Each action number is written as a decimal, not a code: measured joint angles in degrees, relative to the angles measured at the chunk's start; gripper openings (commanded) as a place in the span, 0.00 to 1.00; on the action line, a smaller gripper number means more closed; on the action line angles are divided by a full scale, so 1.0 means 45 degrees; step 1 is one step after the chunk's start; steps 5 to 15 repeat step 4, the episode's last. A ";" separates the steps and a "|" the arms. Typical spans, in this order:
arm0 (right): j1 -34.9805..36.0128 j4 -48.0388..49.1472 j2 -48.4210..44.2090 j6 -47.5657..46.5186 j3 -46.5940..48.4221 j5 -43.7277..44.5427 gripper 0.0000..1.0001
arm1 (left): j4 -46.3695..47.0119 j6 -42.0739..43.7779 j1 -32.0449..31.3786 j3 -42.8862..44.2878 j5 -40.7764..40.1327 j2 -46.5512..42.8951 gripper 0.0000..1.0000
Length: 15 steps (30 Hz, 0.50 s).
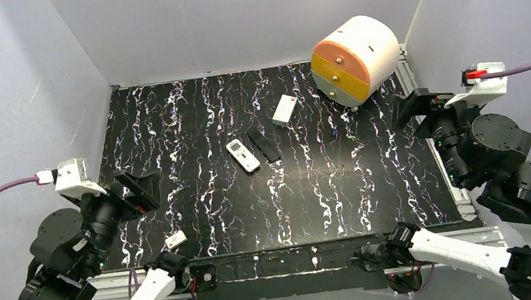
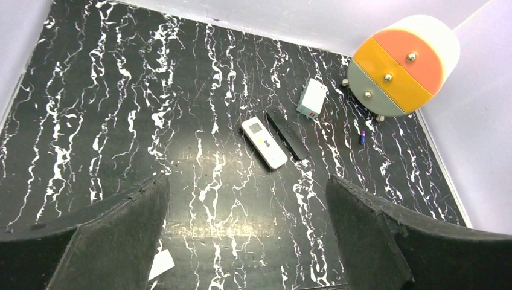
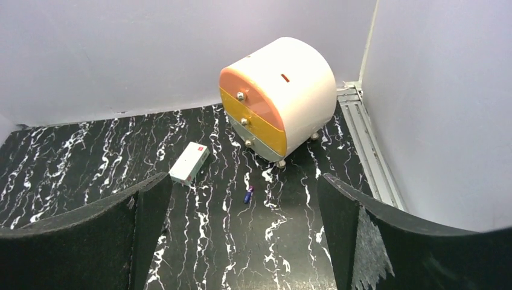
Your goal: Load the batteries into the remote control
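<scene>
Top external view showed the black marbled table (image 1: 170, 131) with a round drawer cabinet (image 1: 357, 56) ahead of the right gripper (image 3: 243, 176). Both grippers were released, with fingers spread wide and nothing between them. The remote control (image 2: 264, 142) lay face up far ahead of the left gripper (image 2: 247, 187), with a long black bar (image 2: 288, 133) just beside it and a white box (image 2: 312, 98) further away. One of the batteries (image 3: 248, 194) lay ahead of the right gripper, near the cabinet's feet.
</scene>
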 measured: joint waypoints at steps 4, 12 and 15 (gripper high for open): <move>0.0000 -0.0209 -0.0049 -0.0078 0.0063 0.0185 0.99 | -0.0481 0.0253 0.0000 0.0539 -0.0160 -0.0034 0.99; 0.0000 -0.0209 -0.0049 -0.0078 0.0063 0.0185 0.99 | -0.0481 0.0253 0.0000 0.0539 -0.0160 -0.0034 0.99; 0.0000 -0.0209 -0.0049 -0.0078 0.0063 0.0185 0.99 | -0.0481 0.0253 0.0000 0.0539 -0.0160 -0.0034 0.99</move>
